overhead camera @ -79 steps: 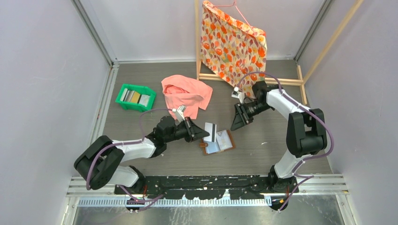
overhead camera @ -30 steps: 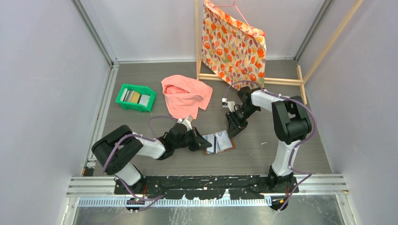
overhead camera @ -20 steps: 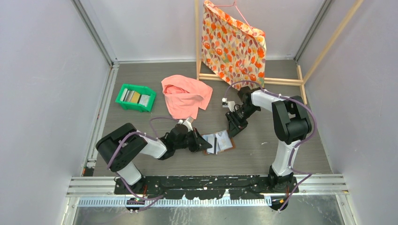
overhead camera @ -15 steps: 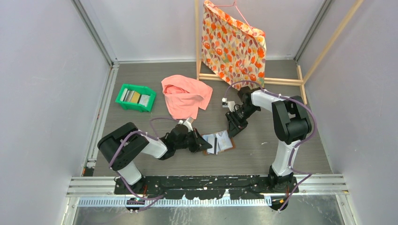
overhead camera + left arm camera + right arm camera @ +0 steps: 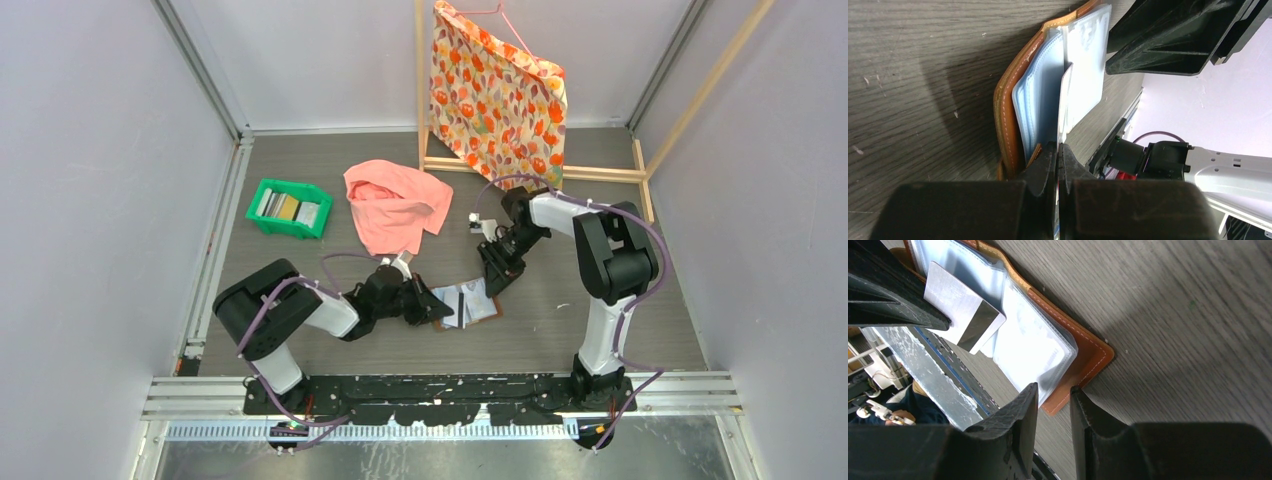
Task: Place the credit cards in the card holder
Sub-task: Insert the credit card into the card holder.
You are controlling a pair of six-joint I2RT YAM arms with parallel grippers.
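Observation:
The card holder [image 5: 478, 302] lies open on the table, brown leather with pale plastic pockets [image 5: 1030, 342]. My left gripper [image 5: 432, 304] is shut on a silver credit card [image 5: 960, 310] with a dark stripe. That card lies tilted, its far end against the pockets. My right gripper [image 5: 494, 283] is low at the card holder's far right corner [image 5: 1093, 362]. Its jaws [image 5: 1053, 394] stand partly open astride that corner, with a gap showing. More credit cards [image 5: 288, 207] lie in a green tray.
The green tray [image 5: 262, 222] sits at the back left. A pink cloth [image 5: 398, 203] lies just behind the card holder. A floral cloth [image 5: 495, 92] hangs on a wooden rack [image 5: 600, 174] at the back. Grey walls close in both sides.
Since the earliest frame both grippers have come down to the card holder and the card has dropped to the pockets. Over the last second the right gripper edged slightly left.

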